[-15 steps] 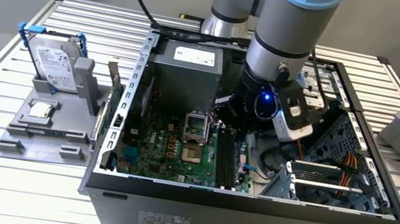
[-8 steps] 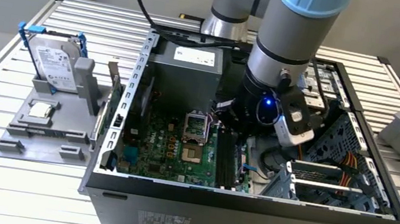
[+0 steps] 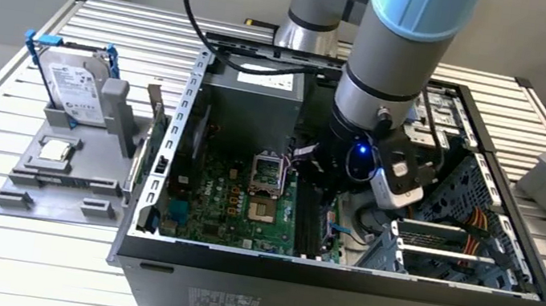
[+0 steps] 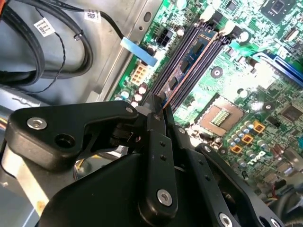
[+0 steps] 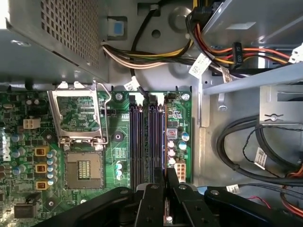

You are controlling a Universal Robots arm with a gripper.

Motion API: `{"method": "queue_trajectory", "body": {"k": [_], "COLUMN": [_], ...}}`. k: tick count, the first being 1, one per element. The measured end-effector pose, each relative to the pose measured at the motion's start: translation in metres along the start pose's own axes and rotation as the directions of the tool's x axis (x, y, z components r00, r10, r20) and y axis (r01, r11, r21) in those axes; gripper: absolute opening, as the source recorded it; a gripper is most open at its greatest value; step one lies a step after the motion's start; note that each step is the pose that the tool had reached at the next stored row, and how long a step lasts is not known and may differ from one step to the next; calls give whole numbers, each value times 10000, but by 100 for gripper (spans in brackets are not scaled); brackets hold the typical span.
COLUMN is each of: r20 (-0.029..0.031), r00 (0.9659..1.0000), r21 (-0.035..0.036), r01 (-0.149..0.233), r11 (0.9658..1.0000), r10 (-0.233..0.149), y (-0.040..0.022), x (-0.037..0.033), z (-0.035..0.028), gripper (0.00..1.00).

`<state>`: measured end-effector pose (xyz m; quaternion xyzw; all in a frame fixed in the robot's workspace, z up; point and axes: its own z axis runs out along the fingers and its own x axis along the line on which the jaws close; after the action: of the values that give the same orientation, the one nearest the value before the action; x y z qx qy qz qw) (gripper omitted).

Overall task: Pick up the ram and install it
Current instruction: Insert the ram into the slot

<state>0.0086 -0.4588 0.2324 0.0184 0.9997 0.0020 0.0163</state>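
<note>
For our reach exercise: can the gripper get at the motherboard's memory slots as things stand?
Probably yes. The gripper, pinching the ram, sits right over the memory slots; the computer case is open and the cables lie aside.

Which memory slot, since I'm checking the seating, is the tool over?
The outermost slot, farthest from the CPU socket and beside the white connector. The tool holds the ram in line with it; the other three lie toward the socket.
</note>
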Motion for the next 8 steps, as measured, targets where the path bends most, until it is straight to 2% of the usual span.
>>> {"method": "queue_trajectory", "body": {"k": [8], "r20": [1], "r00": [10000], "r21": [0], "r01": [0], "r11": [10000], "r10": [0], "y": [-1], "x": [3], "z": [78], "gripper": [0]}}
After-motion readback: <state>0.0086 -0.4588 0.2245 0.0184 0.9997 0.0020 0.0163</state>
